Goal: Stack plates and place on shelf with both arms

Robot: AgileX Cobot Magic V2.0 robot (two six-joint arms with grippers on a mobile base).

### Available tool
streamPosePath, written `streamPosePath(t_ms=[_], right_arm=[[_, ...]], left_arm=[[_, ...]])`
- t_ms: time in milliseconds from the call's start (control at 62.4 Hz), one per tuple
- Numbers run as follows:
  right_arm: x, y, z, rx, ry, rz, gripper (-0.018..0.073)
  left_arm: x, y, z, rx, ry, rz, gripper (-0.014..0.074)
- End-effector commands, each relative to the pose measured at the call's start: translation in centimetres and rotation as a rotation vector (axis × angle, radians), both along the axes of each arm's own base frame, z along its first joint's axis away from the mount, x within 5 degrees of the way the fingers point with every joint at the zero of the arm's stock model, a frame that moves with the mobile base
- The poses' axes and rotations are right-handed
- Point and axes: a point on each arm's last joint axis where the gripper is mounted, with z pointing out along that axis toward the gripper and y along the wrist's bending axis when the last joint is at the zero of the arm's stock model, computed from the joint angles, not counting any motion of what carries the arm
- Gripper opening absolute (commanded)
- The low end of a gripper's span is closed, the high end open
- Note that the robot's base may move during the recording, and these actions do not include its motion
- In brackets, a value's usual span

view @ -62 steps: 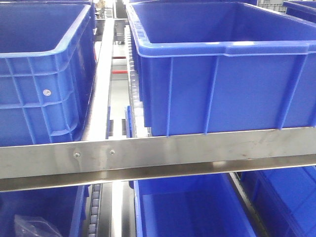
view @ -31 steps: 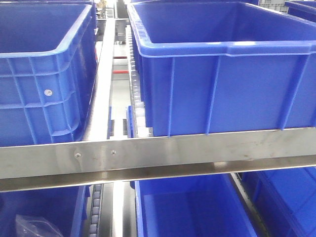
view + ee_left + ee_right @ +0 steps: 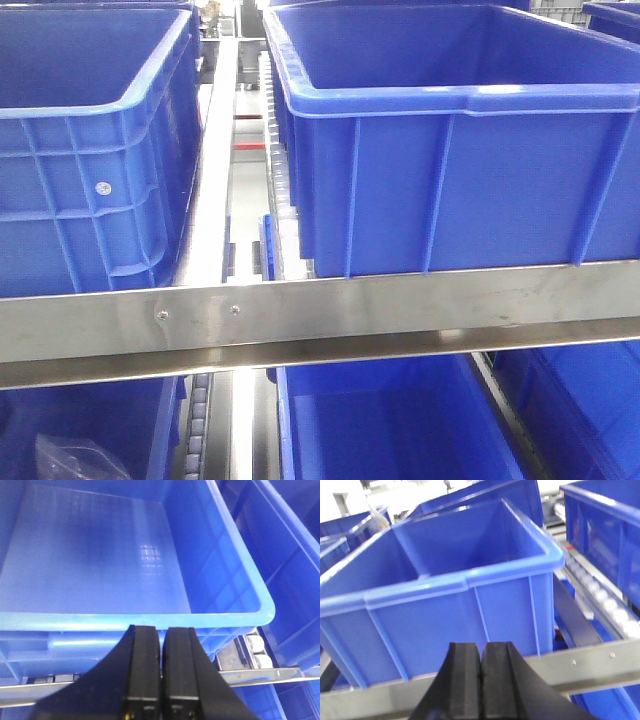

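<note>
No plates show in any view. My left gripper (image 3: 161, 632) is shut with nothing between its black fingers; it hangs just in front of the near rim of an empty blue bin (image 3: 100, 560). My right gripper (image 3: 481, 647) is also shut and empty, in front of another blue bin (image 3: 450, 595) that stands on the steel shelf rail (image 3: 600, 662). The front view shows neither arm nor gripper.
Two large blue bins (image 3: 450, 130) (image 3: 80, 140) sit on the upper shelf behind a steel rail (image 3: 320, 315). A roller track (image 3: 275, 170) runs between them. More blue bins (image 3: 390, 420) lie below, one holding a clear plastic bag (image 3: 70, 460).
The front view has shifted slightly: the bins and rail sit a little further right in the frame than a second ago. My right gripper has moved down and a little sideways.
</note>
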Motion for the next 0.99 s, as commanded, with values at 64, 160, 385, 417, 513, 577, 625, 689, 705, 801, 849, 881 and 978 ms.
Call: streamPosePath(t_ms=[64, 160, 385, 417, 513, 577, 625, 689, 705, 801, 849, 881, 978], right_arm=[[-0.3, -0.11, 1.01, -0.015, -0.08, -0.014, 0.0048], [-0.3, -0.11, 1.07, -0.015, -0.087, -0.014, 0.0048], [-0.31, -0.13, 1.18, -0.014, -0.099, -0.016, 0.0048], [-0.31, -0.12, 1.15, -0.022, -0.095, -0.016, 0.0048], [-0.32, -0.1, 1.22, -0.064, -0.106, -0.018, 0.0048], [-0.33, -0.09, 1.25, -0.079, -0.111, -0.018, 0.0048], [-0.33, -0.09, 1.27, -0.078, -0.113, -0.018, 0.0048], [-0.33, -0.09, 1.27, -0.078, -0.113, -0.018, 0.0048], [-0.33, -0.09, 1.27, -0.078, -0.113, -0.018, 0.0048], [-0.34, -0.08, 1.35, -0.077, -0.123, -0.018, 0.0048], [-0.34, -0.08, 1.35, -0.077, -0.123, -0.017, 0.0048], [-0.34, -0.08, 1.35, -0.077, -0.123, -0.017, 0.0048], [-0.34, -0.08, 1.35, -0.077, -0.123, -0.017, 0.0048]], left_arm=[[0.23, 0.02, 1.61, -0.029, -0.1, 0.013, 0.0101], [0.23, 0.02, 1.61, -0.029, -0.1, 0.013, 0.0101], [0.23, 0.02, 1.61, -0.029, -0.1, 0.013, 0.0101], [0.23, 0.02, 1.61, -0.029, -0.1, 0.013, 0.0101], [0.23, 0.02, 1.61, -0.029, -0.1, 0.013, 0.0101], [0.23, 0.02, 1.61, -0.029, -0.1, 0.013, 0.0101], [0.23, 0.02, 1.61, -0.029, -0.1, 0.013, 0.0101], [0.23, 0.02, 1.61, -0.029, -0.1, 0.013, 0.0101], [0.23, 0.02, 1.61, -0.029, -0.1, 0.013, 0.0101], [0.23, 0.02, 1.61, -0.029, -0.1, 0.013, 0.0101], [0.23, 0.02, 1.61, -0.029, -0.1, 0.013, 0.0101], [0.23, 0.02, 1.61, -0.029, -0.1, 0.013, 0.0101], [0.23, 0.02, 1.61, -0.029, -0.1, 0.013, 0.0101]])
